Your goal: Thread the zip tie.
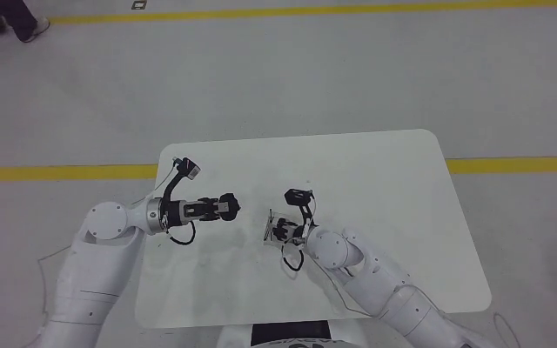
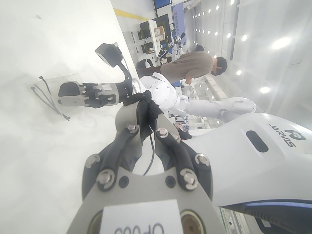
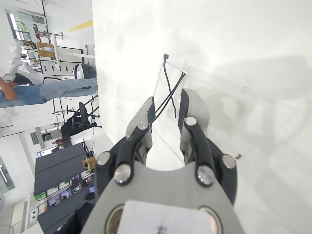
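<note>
Two grippers face each other over a white table (image 2: 48,37).
The left gripper (image 2: 146,98), tips together and wrapped in black cloth (image 2: 148,113), faces the right gripper (image 2: 61,94), which is at black zip ties (image 2: 58,112) on a clear sheet (image 2: 56,80).

The zip ties (image 3: 168,83) lie crossed on a flat plate (image 2: 68,77) on the bench (image 1: 392,191), left of its middle. The right gripper (image 3: 168,96) sits over the plate, one finger on each side of the ties. The left gripper (image 1: 231,207) is to its left, apart, pointing toward it.

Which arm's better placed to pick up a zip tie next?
Right, most likely. The right gripper is open and right at the zip ties lying on the table; the left gripper is shut and farther from them.
</note>
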Robot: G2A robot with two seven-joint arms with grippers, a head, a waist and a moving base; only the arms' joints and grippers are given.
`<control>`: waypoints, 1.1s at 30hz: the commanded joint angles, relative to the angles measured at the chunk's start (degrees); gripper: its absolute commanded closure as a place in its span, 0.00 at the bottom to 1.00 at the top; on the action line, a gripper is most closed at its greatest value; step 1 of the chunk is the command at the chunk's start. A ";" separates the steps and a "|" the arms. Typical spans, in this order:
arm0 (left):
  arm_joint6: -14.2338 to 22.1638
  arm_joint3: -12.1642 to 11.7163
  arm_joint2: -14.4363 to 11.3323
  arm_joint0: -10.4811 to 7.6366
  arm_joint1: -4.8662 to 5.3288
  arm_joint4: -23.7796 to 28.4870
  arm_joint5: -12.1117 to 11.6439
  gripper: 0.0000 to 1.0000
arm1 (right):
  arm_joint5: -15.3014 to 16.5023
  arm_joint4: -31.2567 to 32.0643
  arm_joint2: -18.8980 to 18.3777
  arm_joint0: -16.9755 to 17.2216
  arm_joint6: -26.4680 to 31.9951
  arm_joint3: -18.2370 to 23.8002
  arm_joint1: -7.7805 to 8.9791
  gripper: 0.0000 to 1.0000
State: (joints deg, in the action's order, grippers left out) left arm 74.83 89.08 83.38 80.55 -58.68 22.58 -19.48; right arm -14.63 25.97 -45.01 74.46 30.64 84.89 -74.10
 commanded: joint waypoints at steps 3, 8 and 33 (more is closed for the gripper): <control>0.00 0.00 0.00 0.00 0.00 0.00 0.00 1.00 | 0.28 0.09 0.06 -0.06 -0.03 -0.32 -0.13 0.79; 0.00 0.00 0.00 0.00 0.00 0.00 0.00 1.00 | 0.23 1.04 0.45 -0.34 -0.68 -0.83 -0.37 0.82; 0.00 0.00 0.00 0.00 0.00 0.00 0.00 1.00 | -2.46 4.84 2.67 -1.94 -1.32 -2.69 -1.95 0.80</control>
State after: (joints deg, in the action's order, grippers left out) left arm 74.83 89.08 83.38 80.55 -58.68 22.58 -19.48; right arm -17.03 30.69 -42.33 72.52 29.39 82.14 -76.03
